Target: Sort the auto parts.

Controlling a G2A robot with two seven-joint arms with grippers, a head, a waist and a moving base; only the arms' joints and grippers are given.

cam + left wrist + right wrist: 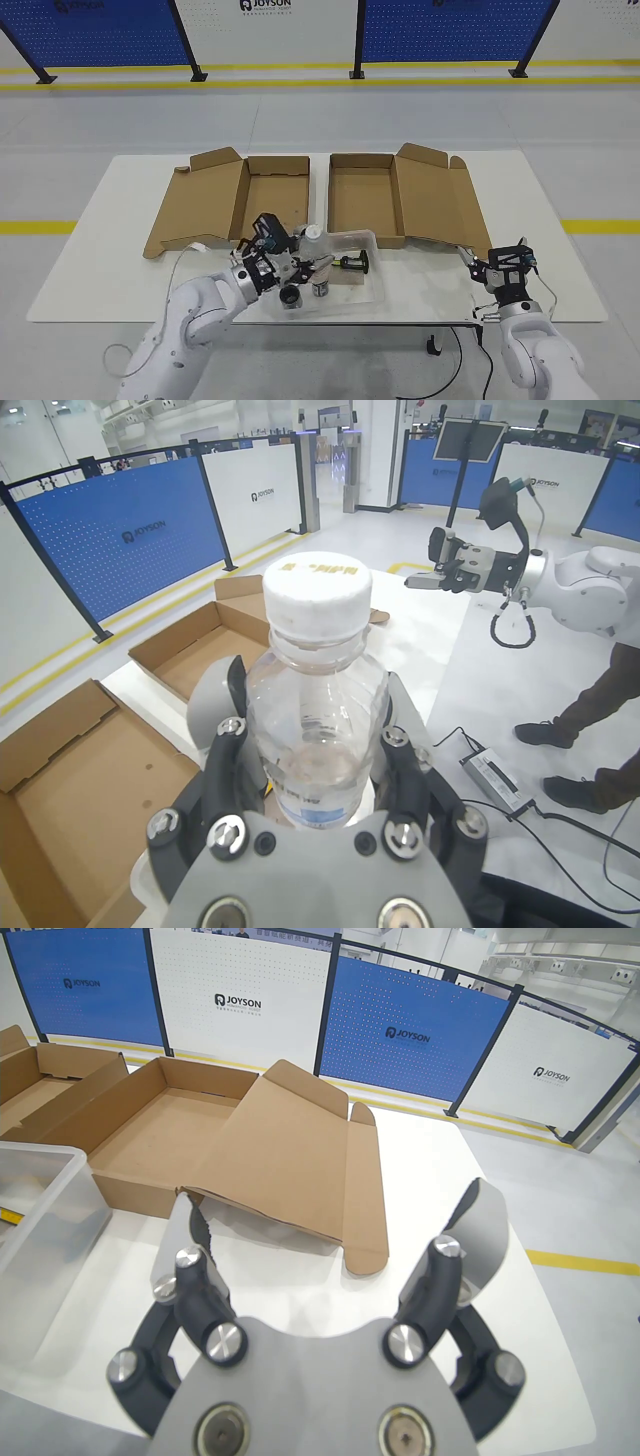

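A clear plastic bottle (315, 710) with a white cap (317, 592) stands upright between the fingers of my left gripper (307, 690), which is shut on it. From above, that bottle (313, 238) and the left gripper (305, 255) are over the clear plastic bin (372, 245) at the table's front middle. A black part (352, 264) and two round parts (290, 297) lie in the bin. My right gripper (330, 1208) is open and holds nothing, low over the table's front right (493, 258), close to the right box's flap (300, 1163).
Two open cardboard boxes lie behind the bin, the left box (270, 200) and the right box (362, 200), lids folded outward. The bin's wall (55, 1208) is well to the left of the right gripper. Bare table lies at the far left and front right.
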